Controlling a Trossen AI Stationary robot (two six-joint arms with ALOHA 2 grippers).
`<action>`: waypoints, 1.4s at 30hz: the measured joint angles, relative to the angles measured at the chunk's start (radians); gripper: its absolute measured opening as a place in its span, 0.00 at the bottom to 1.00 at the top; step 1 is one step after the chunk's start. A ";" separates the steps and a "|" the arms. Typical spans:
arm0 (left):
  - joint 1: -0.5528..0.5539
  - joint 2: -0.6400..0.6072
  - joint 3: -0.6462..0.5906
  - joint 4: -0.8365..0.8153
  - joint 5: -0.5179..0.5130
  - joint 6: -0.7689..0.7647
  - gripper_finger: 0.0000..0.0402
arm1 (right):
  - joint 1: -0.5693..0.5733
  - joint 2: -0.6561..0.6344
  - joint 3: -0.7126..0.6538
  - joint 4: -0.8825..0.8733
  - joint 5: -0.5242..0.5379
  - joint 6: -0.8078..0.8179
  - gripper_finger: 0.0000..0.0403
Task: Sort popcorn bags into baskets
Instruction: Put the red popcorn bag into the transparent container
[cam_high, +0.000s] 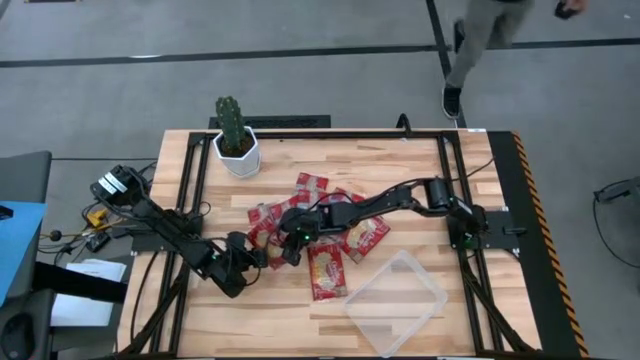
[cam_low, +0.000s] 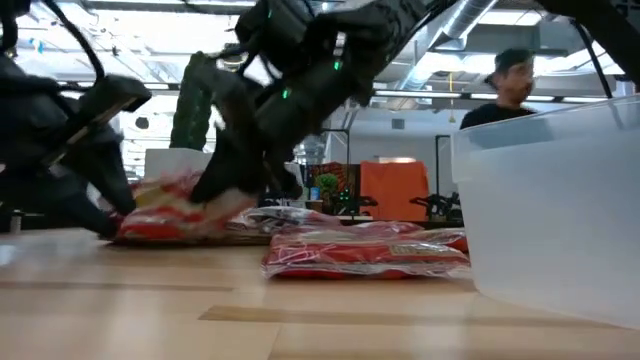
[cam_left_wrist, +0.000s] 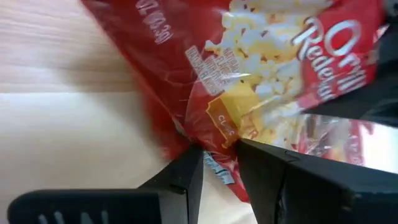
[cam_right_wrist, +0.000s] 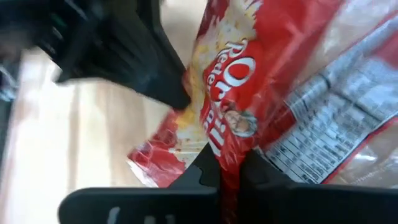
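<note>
Table (cam_high: 400, 160) fills mid-frame, clear basket (cam_high: 396, 303) at lower right, popcorn bags (cam_high: 327, 270) heaped centre. Right gripper (cam_right_wrist: 229, 167) pinches one bag (cam_right_wrist: 224, 118); left gripper (cam_left_wrist: 216, 158) apparently grips the same bag's corner. One should let go before the other lifts toward the basket.

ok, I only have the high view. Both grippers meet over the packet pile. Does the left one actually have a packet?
Observer: Yes. In the left wrist view, the left gripper is pinched on a corner of a flat shiny red popcorn bag with a pale yellow centre.
Operator: and the right?
Observer: The right gripper is shut on a bag edge too. The left gripper touches that bag, so it looks like the same one.
Operator: off the table?
Observer: Seemingly not. In the low view, its lower edge appears to rest on the wooden table.
</note>
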 joint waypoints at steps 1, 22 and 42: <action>0.000 0.000 0.008 0.008 -0.007 0.015 0.21 | -0.006 -0.019 -0.001 -0.018 0.000 -0.002 0.06; 0.002 -0.116 0.188 0.018 -0.175 0.365 0.21 | -0.103 -0.464 0.003 -0.658 0.030 -0.108 0.06; 0.135 -0.261 0.237 0.076 -0.166 0.647 0.21 | 0.689 -0.909 -0.377 -0.981 0.455 1.054 0.07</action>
